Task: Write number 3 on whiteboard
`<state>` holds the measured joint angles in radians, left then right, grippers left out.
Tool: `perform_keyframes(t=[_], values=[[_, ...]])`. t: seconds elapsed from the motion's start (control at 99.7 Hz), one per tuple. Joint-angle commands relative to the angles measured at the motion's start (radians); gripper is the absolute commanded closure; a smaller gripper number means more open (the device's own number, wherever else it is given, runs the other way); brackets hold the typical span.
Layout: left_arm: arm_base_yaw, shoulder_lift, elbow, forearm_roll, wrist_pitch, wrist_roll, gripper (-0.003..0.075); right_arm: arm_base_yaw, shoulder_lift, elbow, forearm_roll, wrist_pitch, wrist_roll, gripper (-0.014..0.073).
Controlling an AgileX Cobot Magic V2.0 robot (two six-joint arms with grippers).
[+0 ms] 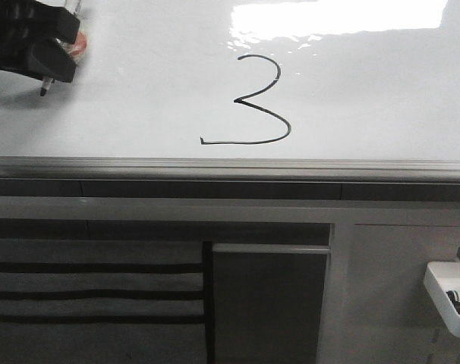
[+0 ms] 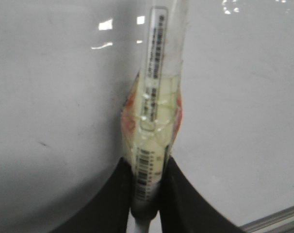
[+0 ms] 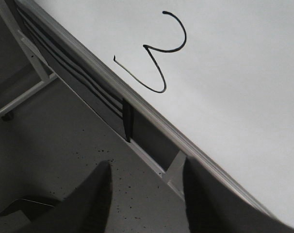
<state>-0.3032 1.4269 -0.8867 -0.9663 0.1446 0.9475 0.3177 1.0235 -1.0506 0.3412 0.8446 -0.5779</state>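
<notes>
A thin black number 3 (image 1: 254,102) is drawn on the glossy whiteboard (image 1: 139,98), with a long flat tail near the grey bottom rail (image 1: 230,167). It also shows in the right wrist view (image 3: 159,53). My left gripper (image 1: 51,49) is at the board's upper left, well left of the digit, shut on a taped marker (image 2: 154,121) whose tip (image 1: 43,91) points down at the board. My right gripper (image 3: 147,189) is open and empty, away from the board over the floor.
A light glare (image 1: 336,19) sits on the board's top right. Below the rail is a grey panel with black stripes (image 1: 93,292). A white tray (image 1: 450,296) with markers hangs at the lower right. A metal frame leg (image 3: 30,77) stands beside the board.
</notes>
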Motion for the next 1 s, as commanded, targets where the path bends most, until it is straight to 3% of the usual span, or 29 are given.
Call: perform_keyframes(t=[0.0, 0.441, 0.512, 0.682, 0.823, 0.933, 0.943, 0.993], values=[[0.001, -0.013, -0.025, -0.037, -0.071, -0.012, 0.0701, -0.007, -0.019, -0.013, 0.012, -0.078, 0.002, 0.0293], [0.005, 0.023, -0.025, -0.063, -0.068, -0.012, 0.0681, -0.007, -0.017, -0.014, 0.010, -0.113, 0.002, 0.0293], [0.005, 0.023, -0.025, -0.063, -0.068, -0.012, 0.0621, -0.007, -0.017, -0.014, 0.010, -0.113, 0.002, 0.0293], [0.005, 0.017, -0.025, -0.063, -0.066, -0.012, 0.0393, -0.007, -0.020, -0.014, -0.001, -0.115, 0.002, 0.0293], [0.005, -0.062, -0.025, 0.010, -0.027, -0.012, 0.0374, -0.007, -0.052, -0.014, -0.082, -0.047, 0.008, 0.0293], [0.007, -0.188, -0.025, 0.101, 0.021, -0.012, 0.0374, -0.007, -0.102, -0.014, -0.151, 0.019, 0.100, 0.0296], [0.015, -0.284, -0.025, 0.179, 0.094, -0.012, 0.0374, -0.007, -0.146, -0.014, -0.228, 0.055, 0.238, 0.0308], [0.029, -0.363, -0.025, 0.225, 0.155, -0.013, 0.0374, -0.007, -0.178, -0.014, -0.317, 0.083, 0.364, 0.0327]])
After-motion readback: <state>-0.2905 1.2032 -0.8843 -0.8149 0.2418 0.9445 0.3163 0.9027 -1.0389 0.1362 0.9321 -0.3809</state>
